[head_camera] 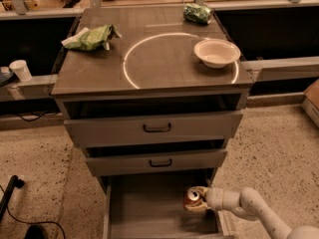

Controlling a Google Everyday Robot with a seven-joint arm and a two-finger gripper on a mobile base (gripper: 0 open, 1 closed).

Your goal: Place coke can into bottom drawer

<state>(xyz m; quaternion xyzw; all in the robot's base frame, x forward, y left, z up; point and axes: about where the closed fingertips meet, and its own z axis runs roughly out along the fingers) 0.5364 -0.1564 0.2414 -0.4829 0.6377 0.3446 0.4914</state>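
Observation:
The coke can point(191, 198), red-orange with a silver top and pull tab, is upright at the right side of the open bottom drawer point(149, 213), low over its grey floor. My gripper point(195, 201) reaches in from the lower right on a white arm and is shut on the can. I cannot tell if the can's base touches the floor. The drawer's front end is cut off by the frame edge.
The two upper drawers point(157, 127) are partly pulled out above the can. On the cabinet top are a white bowl point(217, 52), a green bag point(91, 37) and another green bag point(197, 13). A white cup point(20, 69) stands at left. A black cable point(12, 193) lies on the floor.

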